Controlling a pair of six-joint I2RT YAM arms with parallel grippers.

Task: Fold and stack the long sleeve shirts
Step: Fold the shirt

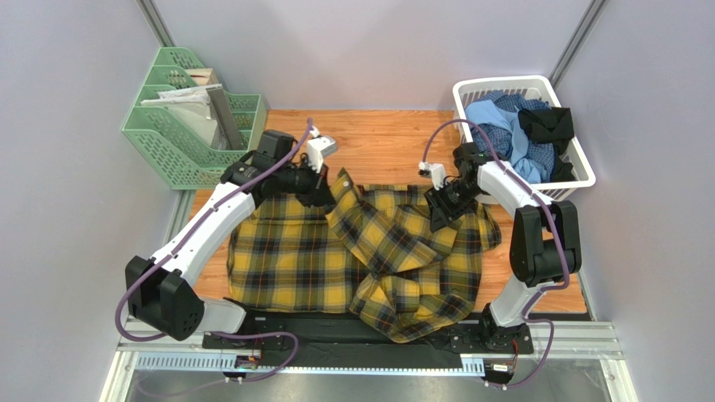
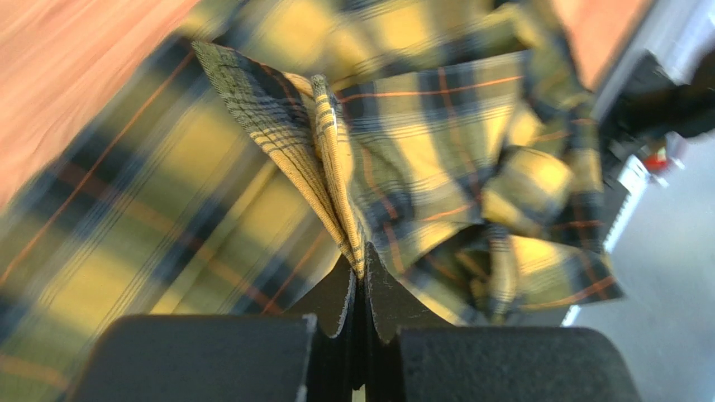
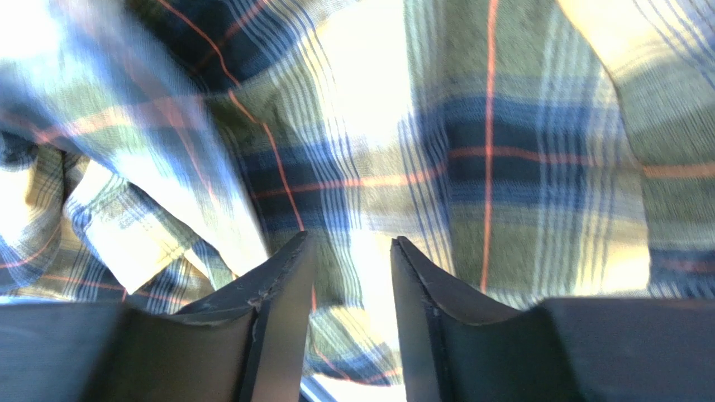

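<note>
A mustard-yellow and black plaid shirt [image 1: 361,255] lies spread over the wooden table, rumpled on its right half, its lower part hanging over the near edge. My left gripper [image 1: 323,191] is shut on a pinched fold of this shirt [image 2: 331,167] at its upper middle, lifting a peak of cloth. My right gripper [image 1: 442,213] hovers over the shirt's upper right part; in the right wrist view its jaws stand open [image 3: 351,251] with plaid cloth [image 3: 470,159] just beyond them and nothing gripped. More shirts, light blue and black [image 1: 524,134], lie piled in a white basket.
The white laundry basket [image 1: 579,172] stands at the back right corner. A green file rack [image 1: 168,146] with papers stands at the back left. Bare wooden tabletop [image 1: 382,146] shows behind the shirt. Grey walls close in on both sides.
</note>
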